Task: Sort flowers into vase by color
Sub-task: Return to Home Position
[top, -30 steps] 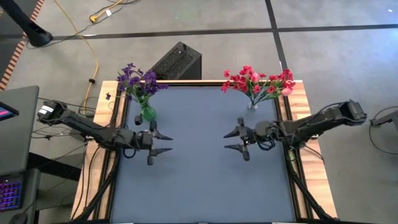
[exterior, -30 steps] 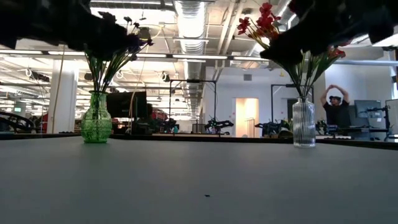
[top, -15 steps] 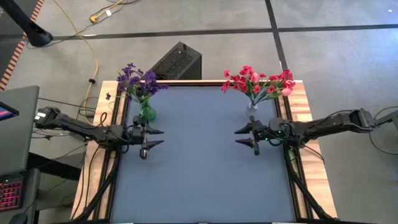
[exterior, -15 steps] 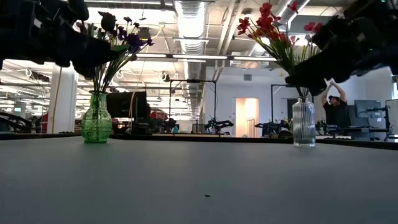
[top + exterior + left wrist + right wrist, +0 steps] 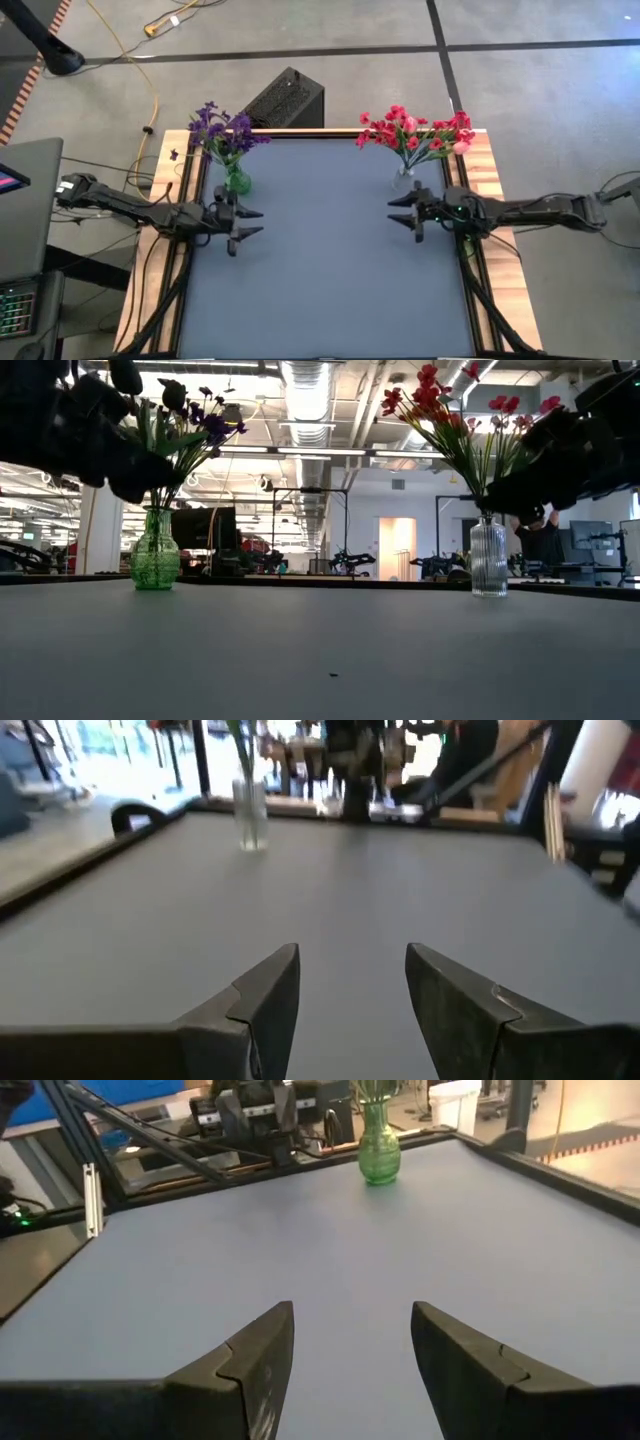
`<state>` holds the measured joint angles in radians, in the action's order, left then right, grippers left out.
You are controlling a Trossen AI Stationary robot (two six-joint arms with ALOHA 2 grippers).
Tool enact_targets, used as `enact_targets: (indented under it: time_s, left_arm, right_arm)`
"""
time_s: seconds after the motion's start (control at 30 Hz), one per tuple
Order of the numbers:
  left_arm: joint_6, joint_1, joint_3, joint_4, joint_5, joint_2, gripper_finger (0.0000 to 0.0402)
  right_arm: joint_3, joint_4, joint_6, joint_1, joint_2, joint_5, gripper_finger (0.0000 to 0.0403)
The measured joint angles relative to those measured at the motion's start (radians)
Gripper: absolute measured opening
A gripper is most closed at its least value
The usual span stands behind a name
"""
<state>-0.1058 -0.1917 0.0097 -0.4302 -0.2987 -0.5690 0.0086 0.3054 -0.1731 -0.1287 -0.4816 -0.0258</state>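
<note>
My left jaws hang released just inside the counter's (image 5: 330, 270) left edge, my right jaws released just inside its right edge. Purple flowers (image 5: 222, 128) stand in the green vase (image 5: 237, 181) at the counter's far left corner, red flowers (image 5: 415, 130) in the clear vase (image 5: 403, 177) at its far right corner.

Table (image 5: 330, 290): grey-blue top, pale wood strips down both sides. Black ribbed box (image 5: 287, 99) sits on the floor (image 5: 540, 90) just beyond the far edge. Yellow cable (image 5: 141, 72) snakes over the grey floor past the far left corner. Dark desk (image 5: 25, 200) off the left side, with a lit keyboard (image 5: 15, 312) nearer. Far across the room stands a person (image 5: 545, 540) in a dark top, partly hidden.
</note>
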Motion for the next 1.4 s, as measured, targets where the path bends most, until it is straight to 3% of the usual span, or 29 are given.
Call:
enact_targets:
  time_s: [0.33, 0.43, 0.6, 1.4]
  left_arm:
    - [-0.001, 0.0, -0.001, 0.283, 0.002, 0.0, 0.0173]
    - [0.0, 0.0, -0.001, 0.371, 0.002, -0.001, 0.0173]
    - [0.0, 0.0, 0.006, 0.384, 0.003, -0.008, 0.0173]
    - [0.0, 0.0, 0.01, 0.396, 0.0, -0.008, 0.0173]
  right_arm:
    - [-0.001, -0.204, 0.07, -0.037, 0.154, -0.022, 0.023]
    - [-0.001, -0.235, 0.104, -0.037, 0.183, 0.013, 0.023]
    - [-0.002, -0.264, 0.097, -0.038, 0.194, 0.136, 0.023]
    - [-0.002, -0.266, 0.094, -0.036, 0.194, 0.132, 0.023]
